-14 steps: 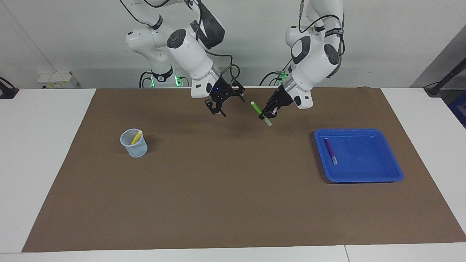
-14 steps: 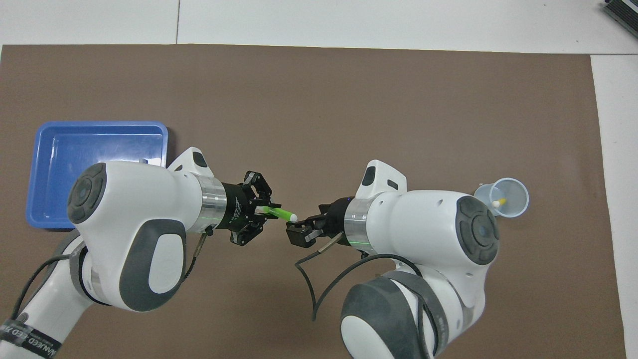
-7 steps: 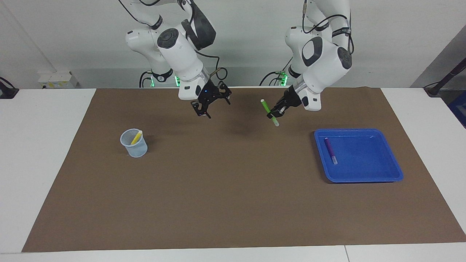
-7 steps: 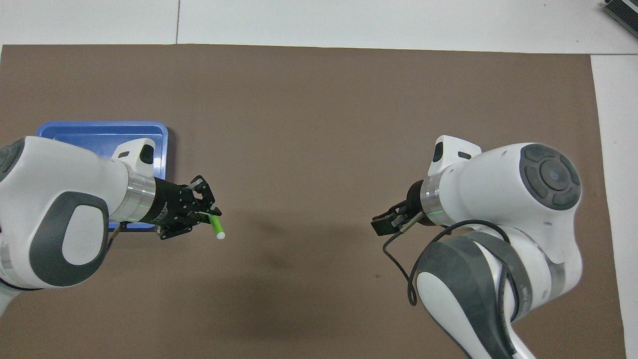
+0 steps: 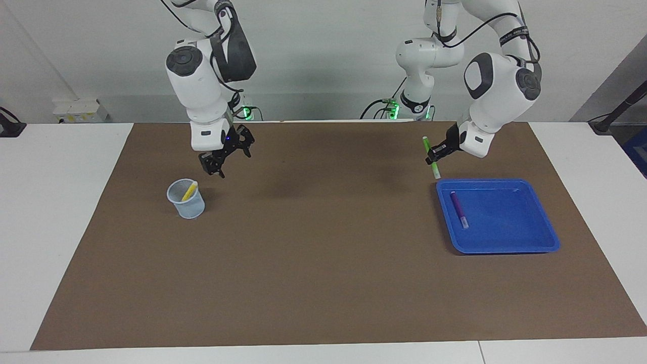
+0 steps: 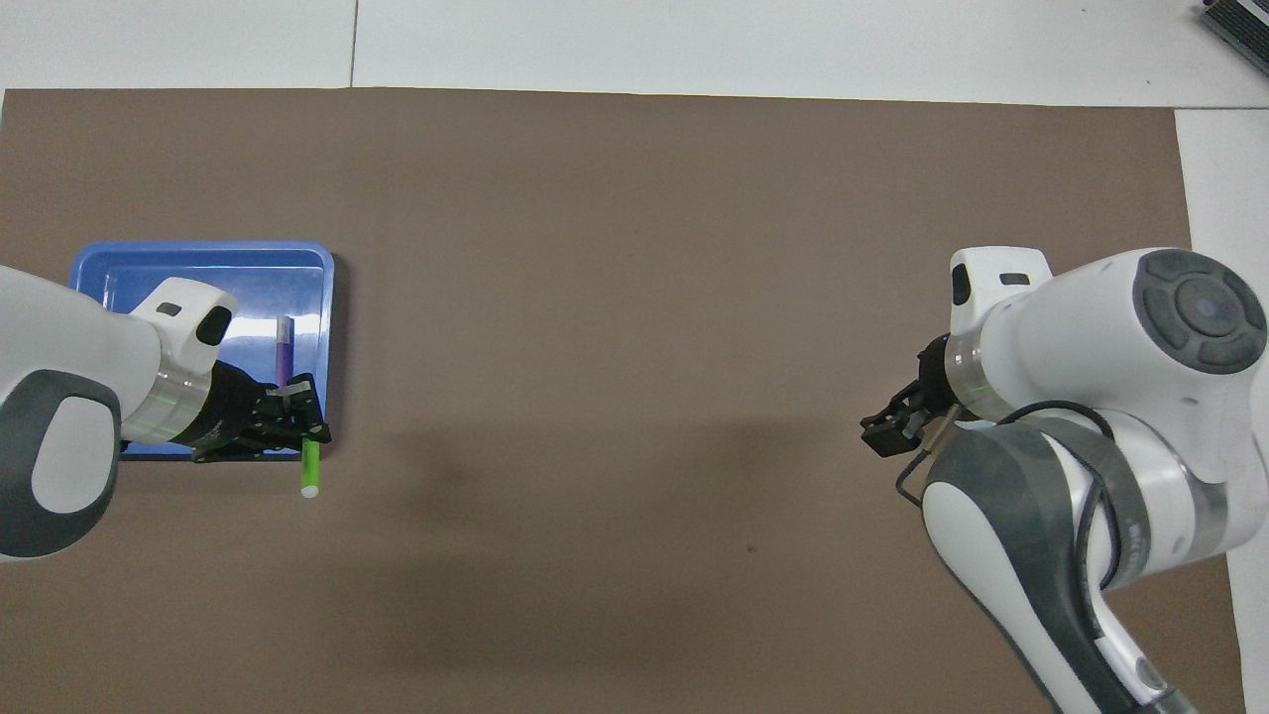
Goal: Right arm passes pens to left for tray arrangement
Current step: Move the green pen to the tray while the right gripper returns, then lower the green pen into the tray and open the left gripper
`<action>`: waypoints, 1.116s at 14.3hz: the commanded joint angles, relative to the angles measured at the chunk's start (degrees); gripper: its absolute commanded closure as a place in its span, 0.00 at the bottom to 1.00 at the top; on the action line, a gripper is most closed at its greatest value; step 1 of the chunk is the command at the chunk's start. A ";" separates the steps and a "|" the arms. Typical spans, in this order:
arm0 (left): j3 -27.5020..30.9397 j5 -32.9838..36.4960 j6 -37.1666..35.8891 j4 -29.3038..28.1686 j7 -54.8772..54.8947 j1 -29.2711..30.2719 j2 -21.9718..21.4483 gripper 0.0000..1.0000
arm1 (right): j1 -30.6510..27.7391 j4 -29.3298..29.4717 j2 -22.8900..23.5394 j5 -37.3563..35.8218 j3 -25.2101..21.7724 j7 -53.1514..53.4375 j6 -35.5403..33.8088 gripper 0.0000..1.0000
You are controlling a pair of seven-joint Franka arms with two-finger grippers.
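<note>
My left gripper (image 5: 435, 154) is shut on the bright green pen (image 5: 431, 156), which hangs tilted in the air over the corner of the blue tray (image 5: 505, 222) nearest the robots. In the overhead view the green pen (image 6: 310, 472) sticks out of the left gripper (image 6: 300, 424) just past the tray (image 6: 258, 278) rim. The purple pen (image 5: 459, 209) lies flat in the tray. My right gripper (image 5: 216, 169) is open and holds nothing, up in the air beside the mesh cup (image 5: 187, 205). The yellow pen (image 5: 189, 191) leans inside that cup.
A brown mat (image 5: 323, 263) covers the table, with white tabletop (image 5: 55, 212) around it. The tray sits toward the left arm's end and the cup toward the right arm's end. In the overhead view the right arm (image 6: 1091, 397) covers the cup.
The arms have swung apart from the middle. My left gripper has carried the green pen to the tray's corner. My right gripper, empty, has moved over beside the cup.
</note>
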 commanded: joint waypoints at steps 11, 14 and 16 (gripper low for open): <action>-0.55 10.14 9.70 2.60 13.47 7.25 7.59 1.00 | -5.87 -6.20 -0.85 -7.25 0.96 -43.46 6.20 0.16; -0.55 10.40 12.87 2.68 13.47 7.95 10.57 1.00 | -5.96 -8.40 -0.59 -7.25 0.96 -56.40 12.17 0.15; -0.55 10.40 15.68 2.68 13.47 7.96 13.12 1.00 | -6.22 -9.02 0.64 -7.25 1.04 -62.91 15.17 0.15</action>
